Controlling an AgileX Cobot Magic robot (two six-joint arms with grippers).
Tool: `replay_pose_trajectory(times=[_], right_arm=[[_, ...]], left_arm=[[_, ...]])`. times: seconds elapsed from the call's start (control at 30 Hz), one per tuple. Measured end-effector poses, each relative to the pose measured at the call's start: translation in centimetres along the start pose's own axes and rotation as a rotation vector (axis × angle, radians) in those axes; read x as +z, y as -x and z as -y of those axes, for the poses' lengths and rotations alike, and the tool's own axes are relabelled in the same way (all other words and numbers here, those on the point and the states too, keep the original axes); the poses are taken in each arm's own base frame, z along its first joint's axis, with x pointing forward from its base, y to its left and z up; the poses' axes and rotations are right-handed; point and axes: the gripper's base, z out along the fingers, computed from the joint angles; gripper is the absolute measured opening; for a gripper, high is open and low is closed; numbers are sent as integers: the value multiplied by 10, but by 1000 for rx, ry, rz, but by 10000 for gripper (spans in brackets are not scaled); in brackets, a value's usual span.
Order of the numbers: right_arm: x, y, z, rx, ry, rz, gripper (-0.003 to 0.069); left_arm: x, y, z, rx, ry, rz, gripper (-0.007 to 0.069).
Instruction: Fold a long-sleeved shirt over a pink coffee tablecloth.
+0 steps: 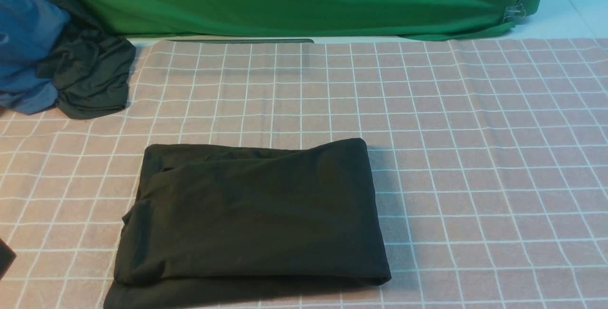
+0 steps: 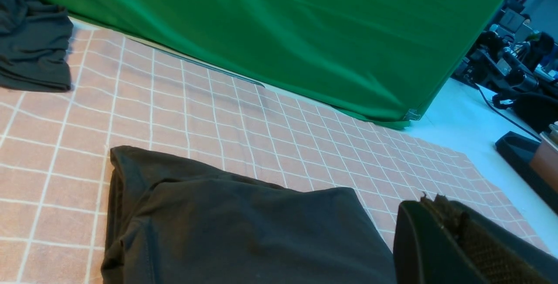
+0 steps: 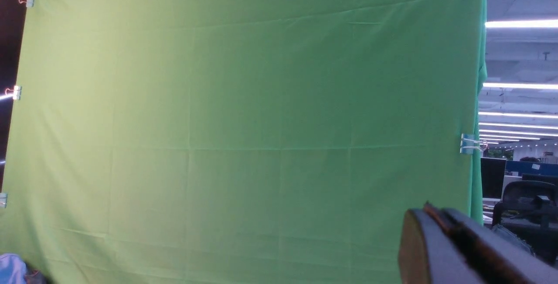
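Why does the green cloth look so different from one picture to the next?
Front view: the green cloth is deep and evenly lit, the folded shirt casting a soft shadow to its right. Right wrist view: the same cloth looks pale and washed out, beside glaring ceiling lights.

Left hand (image 2: 440, 231) black with brown mesh padding, right hand (image 3: 436, 240) dark grey, brown-edged

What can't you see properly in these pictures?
- The shirt's near edge: cut off by the bottom of the front view.
- Its chest print and neck tag: none shows; it lies folded.
- The blue cloth: cut by the front view's left edge, partly under the dark cloth.
- Left pincer: only part shows in its wrist view; open or shut unclear.
- Right pincer: the same, facing the green cloth.
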Motion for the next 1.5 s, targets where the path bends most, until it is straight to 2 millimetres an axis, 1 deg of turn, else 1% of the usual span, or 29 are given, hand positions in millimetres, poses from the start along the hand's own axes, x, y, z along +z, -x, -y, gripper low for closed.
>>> replay_pose_trajectory(times=[0.13, 0.4, 0.53, 0.7, 0.77, 0.83, 0.97, 1.03, 1.1, 1.27, 1.5], right_arm=[[0, 0, 0, 1, 0, 0, 51], [0, 0, 0, 1, 0, -1, 58], [0, 0, 0, 1, 0, -3, 67], [0, 0, 0, 2, 0, -3, 70], [0, 0, 0, 2, 0, -3, 74], [0, 0, 0, 2, 0, -3, 78], [0, 0, 0, 2, 0, -3, 85], [0, 0, 0, 2, 1, -4, 91], [0, 0, 0, 2, 1, -4, 97], [0, -1, 0, 2, 1, -6, 108], [0, -1, 0, 2, 1, -6, 117]], left_arm=[[0, 0, 0, 4, 2, 1, 15], [1, 0, -4, 72, 38, 4, 15], [7, -5, -8, 109, 43, 19, 15], [23, -12, -18, 104, 72, 152, 15], [31, -21, -27, 98, 121, 199, 15], [38, -33, -37, 89, 168, 184, 15], [52, -71, -61, 96, 273, 81, 15], [55, -85, -69, 108, 300, 34, 15], [56, -90, -72, 119, 311, 20, 15], [56, -87, -71, 143, 308, 57, 15], [56, -87, -71, 149, 309, 58, 15]])
